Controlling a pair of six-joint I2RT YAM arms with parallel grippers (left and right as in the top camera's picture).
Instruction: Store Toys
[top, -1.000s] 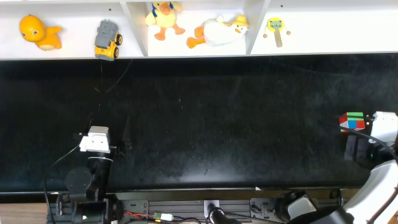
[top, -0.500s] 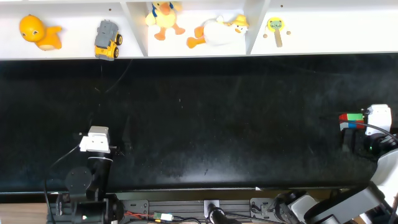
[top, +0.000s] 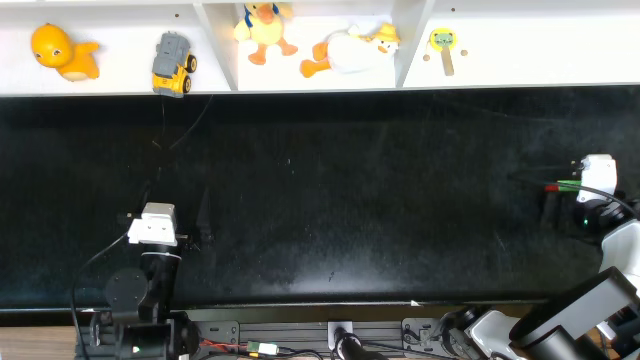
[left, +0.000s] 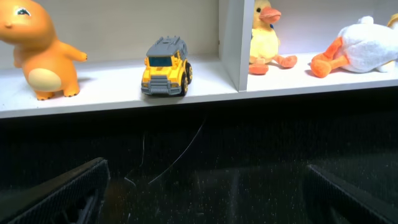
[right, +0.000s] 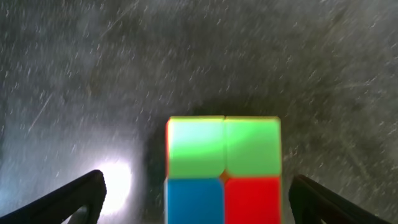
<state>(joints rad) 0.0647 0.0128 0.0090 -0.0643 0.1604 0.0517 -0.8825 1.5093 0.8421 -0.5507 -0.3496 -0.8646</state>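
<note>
Two right fingers (right: 78, 198) flank a glossy, square-tiled cube (right: 224, 167).

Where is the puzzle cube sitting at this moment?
The puzzle cube lies on the black table at the top view's far right, between the right pincer's open fingers, touching neither.

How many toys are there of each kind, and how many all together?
Plush ducks: 2 (yellow duck, white duck)
Orange figure: 1
Toy truck: 1
Stick toy: 1
Colour cube: 1
Total: 6
</note>
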